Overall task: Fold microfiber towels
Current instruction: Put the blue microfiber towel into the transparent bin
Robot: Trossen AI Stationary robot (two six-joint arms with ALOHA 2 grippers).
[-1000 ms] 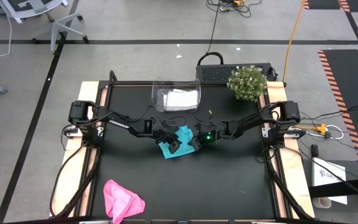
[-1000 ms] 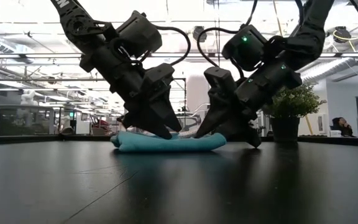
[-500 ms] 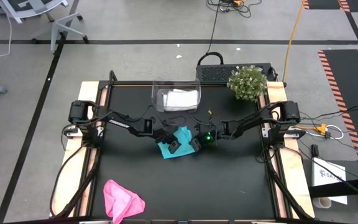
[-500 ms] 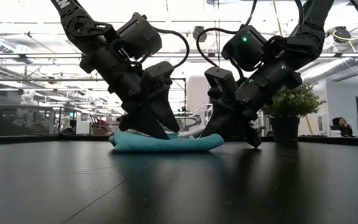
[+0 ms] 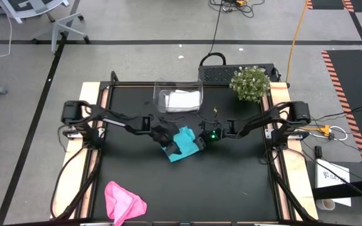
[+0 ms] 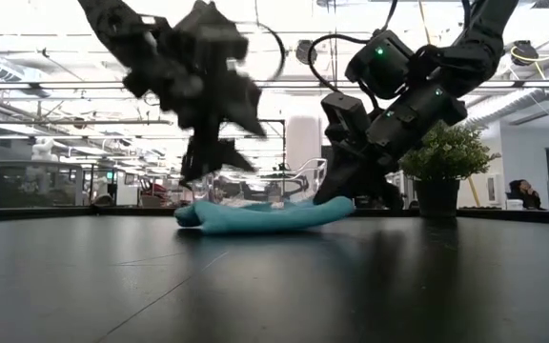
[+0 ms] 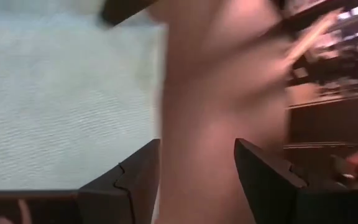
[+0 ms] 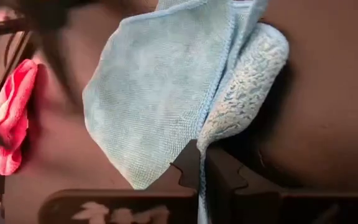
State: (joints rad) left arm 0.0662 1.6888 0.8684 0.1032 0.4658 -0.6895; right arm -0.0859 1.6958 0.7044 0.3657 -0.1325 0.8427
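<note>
Teal microfiber towel (image 5: 184,143) lies folded near the middle of the black table (image 5: 231,182), and we see it in the low view as a flat bundle with its right end lifted a little off the surface. Our right gripper (image 8: 199,163) has its fingers pinched together on the edge of that towel, the cloth running between the two dark tips in the right wrist view. In the high view this gripper sits just right of the towel, touching it. Our left gripper (image 5: 167,136) is at the towel's left edge; in the low view it hangs above the cloth, apart from it. Its fingers (image 7: 126,180) stand spread in the left wrist view with nothing between them.

We find the pink towel (image 5: 124,201) crumpled near the front edge of the table, well apart from both arms. The pale towel (image 5: 182,100) rests inside the clear plastic tub (image 5: 158,94) at the back of the table, and a small potted plant (image 5: 250,83) stands near the back right corner.
</note>
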